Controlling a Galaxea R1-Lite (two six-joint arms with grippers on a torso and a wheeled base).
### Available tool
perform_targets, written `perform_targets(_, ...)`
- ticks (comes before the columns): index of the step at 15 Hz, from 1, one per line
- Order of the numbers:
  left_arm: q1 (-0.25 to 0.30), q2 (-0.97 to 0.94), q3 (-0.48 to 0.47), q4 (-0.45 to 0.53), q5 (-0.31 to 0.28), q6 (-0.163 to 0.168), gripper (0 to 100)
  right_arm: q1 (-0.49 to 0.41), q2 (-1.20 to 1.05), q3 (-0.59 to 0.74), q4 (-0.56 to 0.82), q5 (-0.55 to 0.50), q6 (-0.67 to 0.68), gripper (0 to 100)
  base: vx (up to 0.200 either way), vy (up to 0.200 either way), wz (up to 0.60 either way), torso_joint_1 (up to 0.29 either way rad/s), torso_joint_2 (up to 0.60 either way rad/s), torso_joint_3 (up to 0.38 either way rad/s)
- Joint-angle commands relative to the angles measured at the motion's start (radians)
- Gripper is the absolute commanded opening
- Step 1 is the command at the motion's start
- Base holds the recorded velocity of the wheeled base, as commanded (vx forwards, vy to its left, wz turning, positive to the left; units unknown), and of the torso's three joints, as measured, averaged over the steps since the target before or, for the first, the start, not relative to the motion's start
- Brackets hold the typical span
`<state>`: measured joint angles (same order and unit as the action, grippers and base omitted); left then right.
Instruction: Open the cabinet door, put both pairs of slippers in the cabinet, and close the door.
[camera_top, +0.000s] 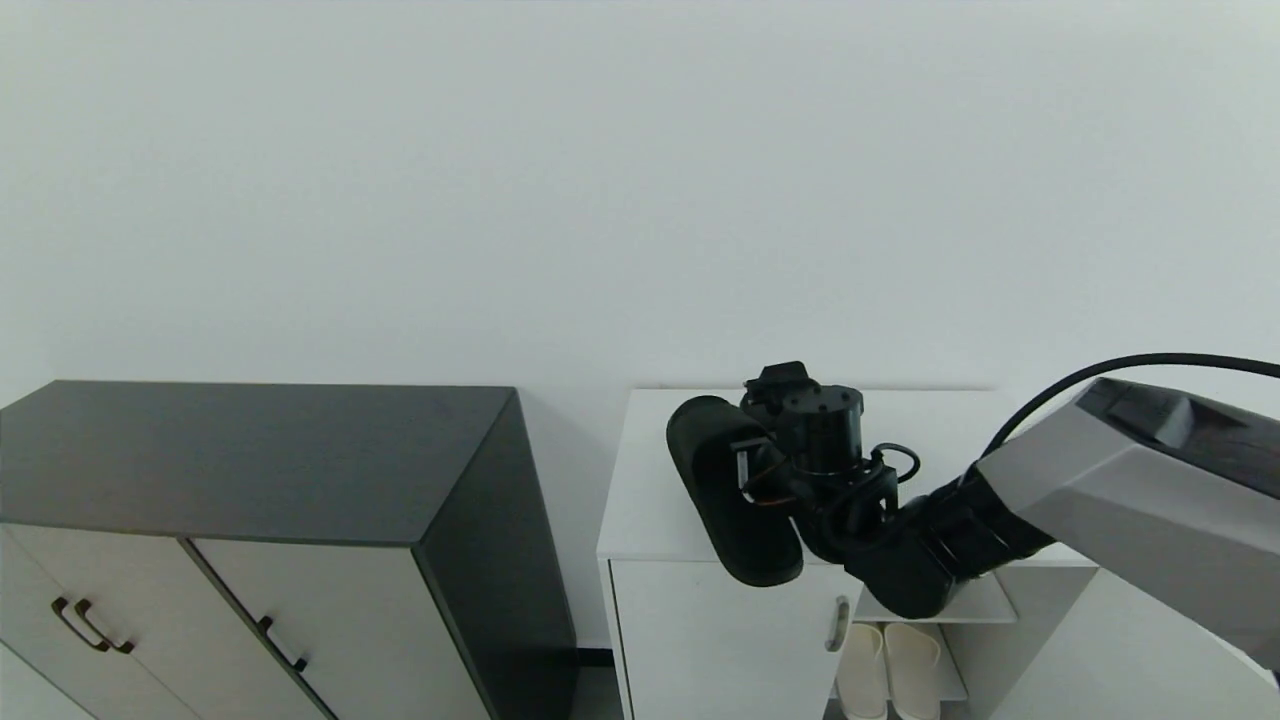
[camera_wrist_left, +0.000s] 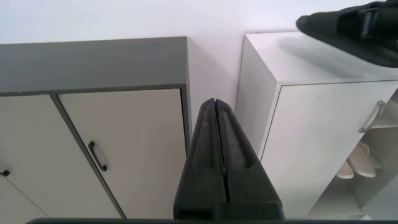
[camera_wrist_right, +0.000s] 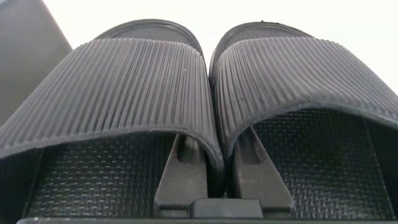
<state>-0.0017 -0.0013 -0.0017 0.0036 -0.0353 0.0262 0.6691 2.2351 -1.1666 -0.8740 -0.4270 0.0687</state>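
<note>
The right gripper (camera_top: 745, 462) holds the pair of black slippers (camera_top: 735, 520) up in the air. Its fingers (camera_wrist_right: 180, 177) go under the two straps and squeeze the inner sides of the slippers together, so the two sit side by side. The pair hangs in front of the top of the white cabinet (camera_top: 640, 500), above its shut door (camera_top: 720, 650). That door has a small handle (camera_top: 838, 622).

Just to the right of the shut door, the cabinet is open. Inside it, a pair of white slippers (camera_top: 905, 670) sits low down, with a shelf (camera_top: 985, 603) over them. The right arm crosses in front of part of this open side.

The left gripper (camera_wrist_left: 221, 149) is low, facing the gap between the two cabinets. Its fingers are pressed together with nothing between them.

A big cabinet with a dark top (camera_top: 250, 450) stands to the left of the white one, a little apart from it. Its pale doors are shut. A plain white wall (camera_top: 600, 200) is behind both.
</note>
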Motion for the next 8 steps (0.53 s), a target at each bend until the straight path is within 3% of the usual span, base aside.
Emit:
perform_targets(1, 0.0, 0.001, 0.0, 0.001, 0.0, 0.0, 0, 0.02, -0.123, 0.146, -0.057, 0.001, 0.003, 0, 0.0, 0.0, 0.0, 0.0, 0.0, 0.0)
perform_targets(4, 0.0, 0.001, 0.0, -0.001, 0.0, 0.0, 0, 0.023, -0.198, 0.301, -0.103, 0.017, 0.0, 0, 0.0, 0.0, 0.0, 0.0, 0.0, 0.0)
perform_targets(5, 0.0, 0.001, 0.0, -0.001, 0.0, 0.0, 0, 0.03, -0.236, 0.363, -0.105, 0.079, 0.0, 0, 0.0, 0.0, 0.0, 0.0, 0.0, 0.0)
perform_targets(8, 0.0, 0.001, 0.0, -0.001, 0.0, 0.0, 0, 0.035, -0.256, 0.39, -0.103, 0.106, 0.0, 0, 0.0, 0.0, 0.0, 0.0, 0.0, 0.0)
